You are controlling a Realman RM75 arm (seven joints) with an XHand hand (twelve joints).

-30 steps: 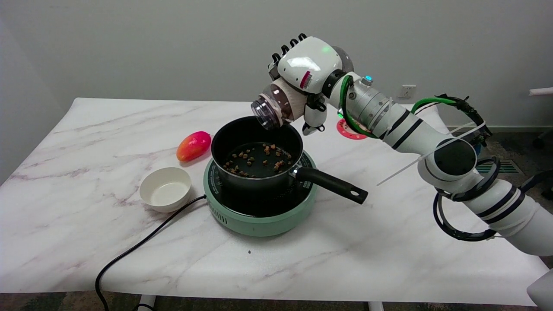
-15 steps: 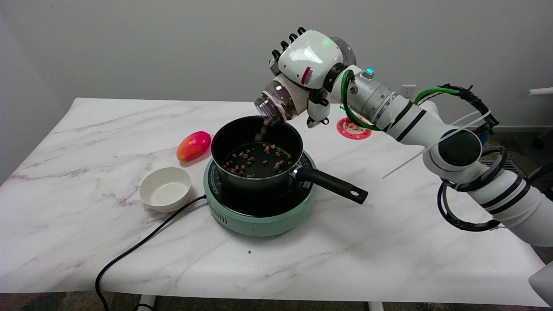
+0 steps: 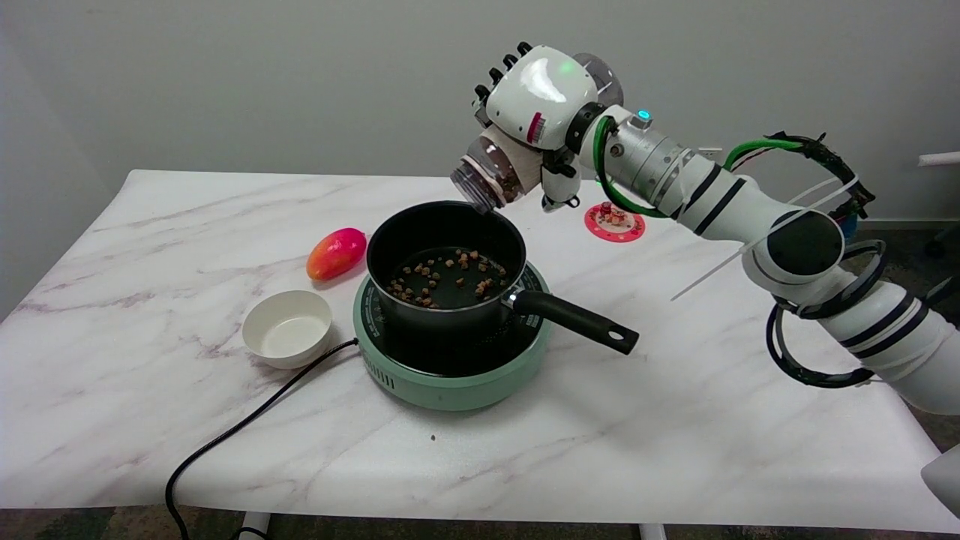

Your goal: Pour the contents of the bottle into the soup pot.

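While tipped, bottle (image 3: 491,171) over pot (image 3: 445,264).

No readable text — labels too blurred

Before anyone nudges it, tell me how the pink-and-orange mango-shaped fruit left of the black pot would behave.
The pink-and-orange mango-shaped fruit lies on its side on the smooth marble-patterned table, so a push would probably roll or spin it. Its glossy skin suggests a slippery grip. It looks like plastic, so likely light, though that is uncertain.
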